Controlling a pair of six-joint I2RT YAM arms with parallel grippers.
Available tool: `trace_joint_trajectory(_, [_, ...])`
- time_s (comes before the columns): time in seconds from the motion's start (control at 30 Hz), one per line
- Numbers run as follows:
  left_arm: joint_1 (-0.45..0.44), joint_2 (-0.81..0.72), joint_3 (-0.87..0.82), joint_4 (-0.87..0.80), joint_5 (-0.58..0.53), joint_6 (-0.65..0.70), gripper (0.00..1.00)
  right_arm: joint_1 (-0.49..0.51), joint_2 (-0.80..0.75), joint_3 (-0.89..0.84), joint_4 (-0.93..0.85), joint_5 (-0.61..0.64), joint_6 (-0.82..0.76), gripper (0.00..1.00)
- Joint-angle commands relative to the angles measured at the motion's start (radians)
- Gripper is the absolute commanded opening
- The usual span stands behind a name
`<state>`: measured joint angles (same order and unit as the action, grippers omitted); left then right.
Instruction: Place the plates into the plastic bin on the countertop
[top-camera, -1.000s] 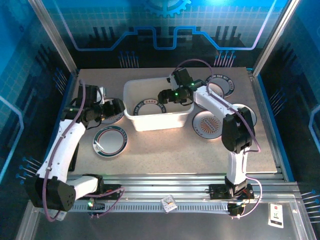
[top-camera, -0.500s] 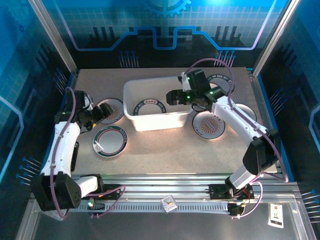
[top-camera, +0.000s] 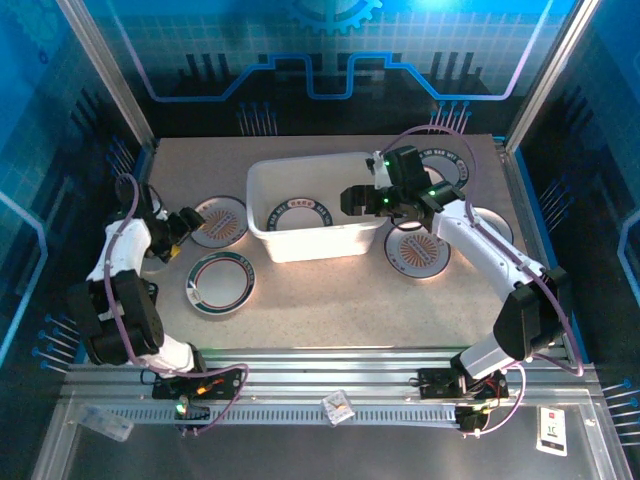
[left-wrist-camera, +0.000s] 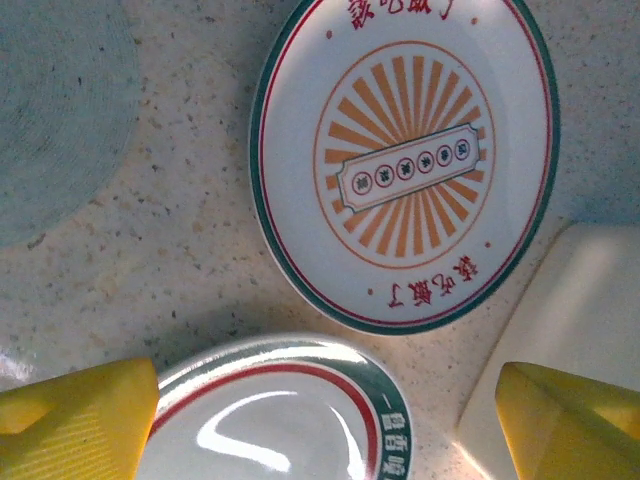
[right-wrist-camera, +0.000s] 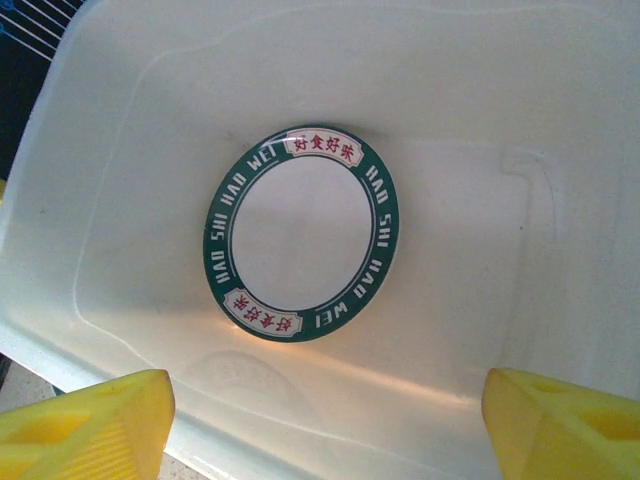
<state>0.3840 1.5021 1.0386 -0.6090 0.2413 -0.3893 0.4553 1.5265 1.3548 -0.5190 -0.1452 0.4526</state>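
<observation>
From above, my left gripper (top-camera: 185, 218) hung low at the left of the countertop (top-camera: 330, 300), jaws wide and empty, just beside the sunburst plate (top-camera: 220, 221) lying left of the plastic bin (top-camera: 318, 243); the glossy green-rimmed plate (top-camera: 222, 283) lay nearer my bases, apart from both; my right gripper (top-camera: 356, 200) stood over the bin's right end, equally wide, holding nothing, above the banded plate (top-camera: 298, 212) flat on the bin floor. Through the left wrist camera the sunburst plate (left-wrist-camera: 405, 165) lay flat ahead, the glossy green-rimmed plate (left-wrist-camera: 270, 420) sat between my yellow fingers (left-wrist-camera: 75, 420), and the bin's wall (left-wrist-camera: 575, 300) rose close by my other finger; I judged the glossy one my likelier pick; lying flat, it offered no face to pinch, so I would have set one finger under its raised rim and closed across the edge, keeping the far finger off the bin wall. Through the right wrist camera the banded plate (right-wrist-camera: 300, 232) rested mid-floor, nothing between my fingers (right-wrist-camera: 85, 420); I judged it delivered, and a straight lift clear of the lip safest before reaching for a counter plate.
</observation>
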Motion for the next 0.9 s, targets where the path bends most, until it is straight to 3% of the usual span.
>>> trace_joint_trajectory(0.0, [0.003, 0.039, 0.036, 0.061, 0.015, 0.051, 0.88, -0.01, 0.016, 0.002, 0.038, -0.036, 0.03, 0.81])
trace_joint_trajectory(0.57, [0.006, 0.182, 0.06, 0.094, -0.003, 0.091, 0.92, -0.009, 0.07, 0.027, 0.04, -0.073, 0.025, 0.8])
trace_joint_trajectory(0.87, [0.003, 0.293, 0.131, 0.133, 0.039, 0.043, 0.85, -0.009, 0.052, 0.027, 0.018, -0.046, 0.023, 0.8])
